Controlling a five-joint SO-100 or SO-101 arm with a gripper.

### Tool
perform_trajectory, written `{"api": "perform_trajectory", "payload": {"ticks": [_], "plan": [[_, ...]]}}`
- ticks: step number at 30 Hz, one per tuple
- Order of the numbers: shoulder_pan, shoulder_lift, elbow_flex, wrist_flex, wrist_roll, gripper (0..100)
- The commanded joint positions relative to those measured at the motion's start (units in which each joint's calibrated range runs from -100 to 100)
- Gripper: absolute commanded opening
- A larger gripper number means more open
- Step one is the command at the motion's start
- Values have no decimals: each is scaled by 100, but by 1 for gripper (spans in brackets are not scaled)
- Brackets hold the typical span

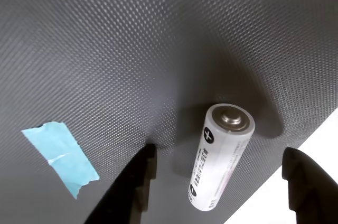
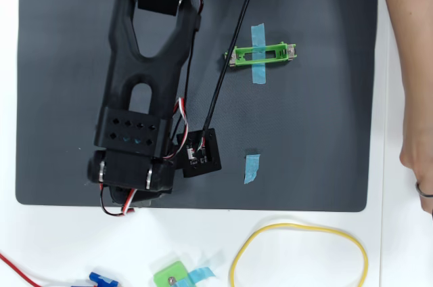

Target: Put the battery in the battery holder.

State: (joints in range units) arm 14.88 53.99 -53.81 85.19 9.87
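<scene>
So the tool is partly open in the wrist view, one dark finger on each side of the battery, and neither looks to be touching it, though the tips run off the bottom edge so I can't be sure. The battery lies on the dark mat near its edge, button end up in the frame, a scrap of blue tape off to the left. Overhead, the arm hides the battery completely. The battery holder sits empty, taped down, well apart from the tool. Basically nothing's done yet: grab, carry and drop-in are all left.
</scene>
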Motion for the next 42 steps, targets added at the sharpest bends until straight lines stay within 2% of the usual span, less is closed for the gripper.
{"api": "perform_trajectory", "payload": {"ticks": [1,18,21,22,27,37,42], "plan": [[136,-39,-222,-92,30,25],[84,47,-214,-48,40,23],[74,47,-214,-39,35,15],[74,47,-214,-39,19,10],[74,55,-205,-39,9,0],[84,55,-125,-31,40,0],[-248,-56,-108,380,35,0]]}}
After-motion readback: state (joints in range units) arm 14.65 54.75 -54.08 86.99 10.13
